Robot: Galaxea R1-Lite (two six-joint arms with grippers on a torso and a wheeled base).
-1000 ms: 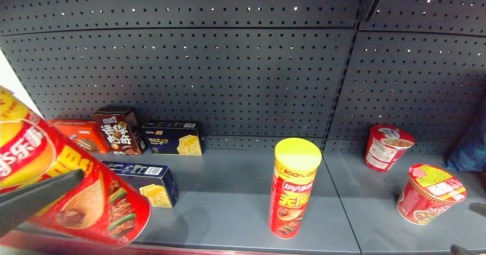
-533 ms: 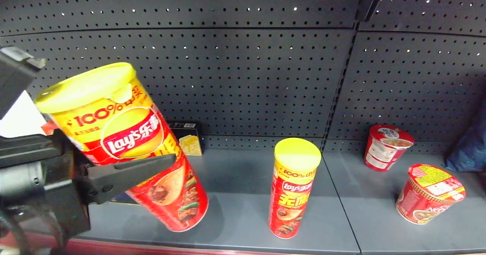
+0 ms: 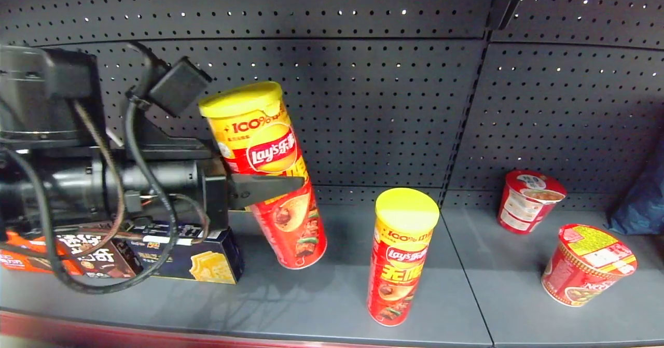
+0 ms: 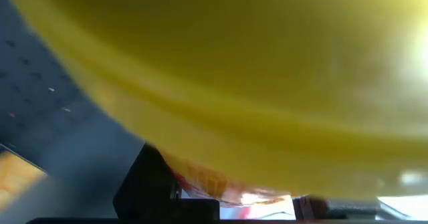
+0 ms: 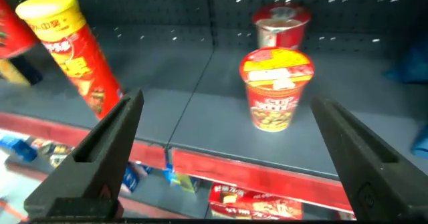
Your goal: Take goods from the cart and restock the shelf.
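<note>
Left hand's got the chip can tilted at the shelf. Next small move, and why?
Probably rotate the chip can upright before lowering it. The left hand grips it mid-body and it leans, with its base seemingly just off the shelf. It is over bare space between the blue box and the standing can. Set down tilted, it might topple.

Head camera: high, facing forward and slightly down at the dark grey metal shelf (image 3: 321,306) and its perforated back panel, at mid range.
Left wrist camera: hard up against the yellow top of the held red cardboard crisp tube (image 4: 267,83).
Right wrist camera: lower, outside the shelf front, facing in.
Shared with head: upright red crisp tube with yellow plastic lid (image 5: 70,50), nearer red paper noodle cup (image 5: 275,90).
</note>
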